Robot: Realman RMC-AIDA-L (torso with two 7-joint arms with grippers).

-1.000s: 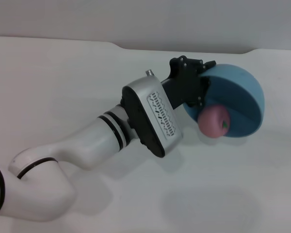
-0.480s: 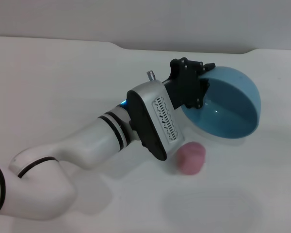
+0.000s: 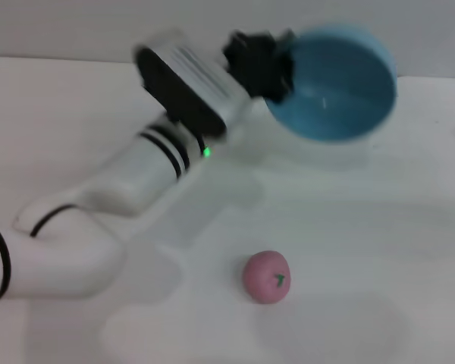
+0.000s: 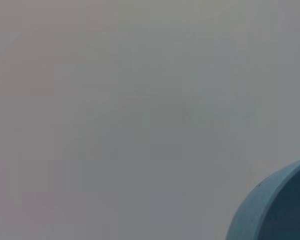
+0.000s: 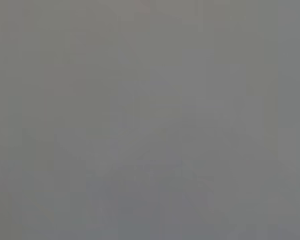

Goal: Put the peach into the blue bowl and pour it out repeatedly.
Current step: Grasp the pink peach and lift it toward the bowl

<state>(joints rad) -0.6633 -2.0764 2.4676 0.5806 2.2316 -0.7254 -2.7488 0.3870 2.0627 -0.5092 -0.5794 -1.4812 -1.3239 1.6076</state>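
From the head view, the left gripper (image 3: 271, 62) is clamped on the rim of the blue bowl (image 3: 335, 87), held tilted above the table (image 3: 379, 227), while the peach (image 3: 267, 277) lies on the table, well apart. The left wrist view catches only the bowl's edge (image 4: 270, 205). The right wrist view shows plain grey, so I cannot tell anything about the right gripper.

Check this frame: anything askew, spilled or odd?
Nothing broken. The left gripper holds the blue bowl tilted in the air, empty, while the peach lies loose on the table, well clear of the bowl.

One peach (image 3: 267, 277), one blue bowl (image 3: 334, 87), and two robot arms at one table (image 3: 379, 250).
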